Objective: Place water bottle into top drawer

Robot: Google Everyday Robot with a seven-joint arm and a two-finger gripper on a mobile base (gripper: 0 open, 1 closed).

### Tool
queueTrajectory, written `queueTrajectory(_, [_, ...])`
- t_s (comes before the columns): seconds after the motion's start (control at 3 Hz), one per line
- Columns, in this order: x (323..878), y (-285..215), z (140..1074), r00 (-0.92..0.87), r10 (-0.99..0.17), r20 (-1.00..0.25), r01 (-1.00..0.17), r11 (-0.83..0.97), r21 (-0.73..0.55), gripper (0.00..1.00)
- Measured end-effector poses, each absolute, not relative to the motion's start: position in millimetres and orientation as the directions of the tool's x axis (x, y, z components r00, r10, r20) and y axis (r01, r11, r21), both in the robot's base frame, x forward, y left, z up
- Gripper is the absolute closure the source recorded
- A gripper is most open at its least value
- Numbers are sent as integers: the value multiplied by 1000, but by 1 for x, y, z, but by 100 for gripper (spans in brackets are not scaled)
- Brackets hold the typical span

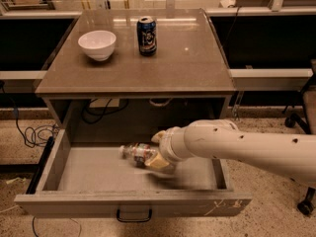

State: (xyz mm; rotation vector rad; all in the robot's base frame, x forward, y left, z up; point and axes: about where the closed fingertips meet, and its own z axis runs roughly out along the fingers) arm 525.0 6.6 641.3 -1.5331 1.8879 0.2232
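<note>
On the grey table (197, 68) we see a white bowl (97, 44) and a dark blue can (146, 35), standing apart; below, the top drawer (187, 205) is pulled open; the white arm (247, 149) reaches inside from the right; its pincer (155, 152) is releasing the water bottle (134, 152), which lies on its side over the drawer floor, cap pointing left.

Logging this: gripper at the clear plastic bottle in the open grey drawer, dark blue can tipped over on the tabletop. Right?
No: the camera view shows the dark blue can standing upright. The gripper is at the clear plastic bottle in the open grey drawer.
</note>
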Motion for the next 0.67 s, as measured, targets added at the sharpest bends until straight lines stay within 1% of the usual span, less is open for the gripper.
queueTrajectory(0.33, [525,7,641,-70,-798,-599,-915,290,-279,0])
queueTrajectory(0.67, [525,7,641,-70,-798,-599,-915,290,-279,0])
